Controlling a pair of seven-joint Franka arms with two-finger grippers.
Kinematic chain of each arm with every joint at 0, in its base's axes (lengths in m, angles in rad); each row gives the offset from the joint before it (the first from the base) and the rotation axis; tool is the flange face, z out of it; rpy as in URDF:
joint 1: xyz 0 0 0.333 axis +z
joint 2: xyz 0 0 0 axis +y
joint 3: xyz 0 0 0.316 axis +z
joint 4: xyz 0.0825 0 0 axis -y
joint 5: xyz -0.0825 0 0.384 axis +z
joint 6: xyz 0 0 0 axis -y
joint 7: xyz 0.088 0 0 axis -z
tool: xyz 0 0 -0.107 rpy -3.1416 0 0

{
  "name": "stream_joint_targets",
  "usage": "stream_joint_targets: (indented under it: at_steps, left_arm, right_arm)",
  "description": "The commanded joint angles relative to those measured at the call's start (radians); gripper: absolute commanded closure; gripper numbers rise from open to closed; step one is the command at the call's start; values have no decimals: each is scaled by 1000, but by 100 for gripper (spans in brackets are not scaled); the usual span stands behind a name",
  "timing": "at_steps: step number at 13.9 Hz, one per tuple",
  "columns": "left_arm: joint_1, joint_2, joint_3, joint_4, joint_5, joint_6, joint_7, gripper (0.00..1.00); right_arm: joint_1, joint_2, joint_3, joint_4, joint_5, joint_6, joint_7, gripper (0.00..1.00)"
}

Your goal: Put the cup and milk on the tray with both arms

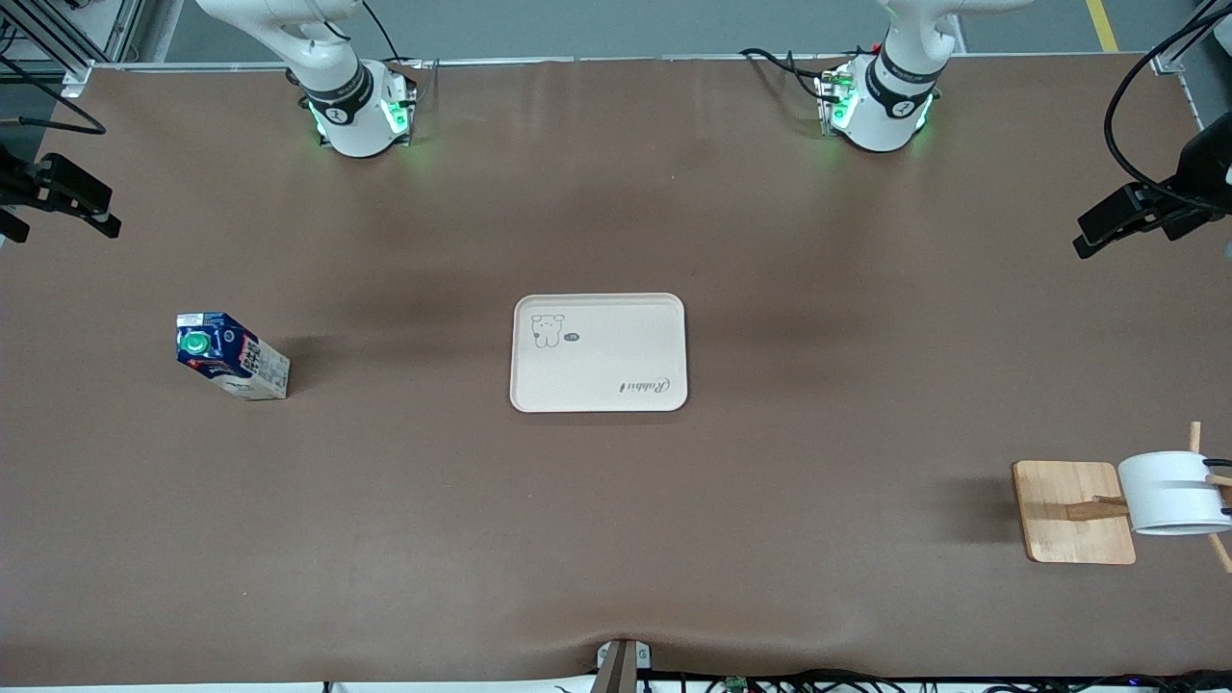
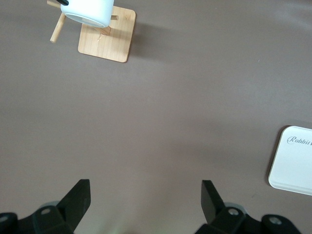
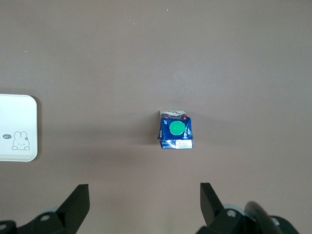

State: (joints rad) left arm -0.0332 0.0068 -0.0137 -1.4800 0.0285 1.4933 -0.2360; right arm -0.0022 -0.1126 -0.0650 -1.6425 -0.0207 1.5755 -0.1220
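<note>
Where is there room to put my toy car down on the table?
Lots of bare room: the tray is bare, and so is the brown table between it and the milk, and between it and the wooden board. It is crowded only at the board, where the cup sits.

Cup (image 1: 1176, 491) clipped by front view's edge at left arm's end. Both arms cropped above their bases. Tray (image 2: 294, 161) partly out of left wrist view.
</note>
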Motion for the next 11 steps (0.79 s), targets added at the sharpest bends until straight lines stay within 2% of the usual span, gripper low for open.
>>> stream_joint_targets:
  at_steps: [1, 11]
  left_arm:
    - [1, 4, 5, 21, 1, -15, 18, 0]
    - [21, 35, 9, 21, 1, -8, 20, 0]
  right_arm:
    - [-27, 11, 8, 23, -2, -17, 5, 0]
    - [-25, 13, 8, 23, -2, -17, 5, 0]
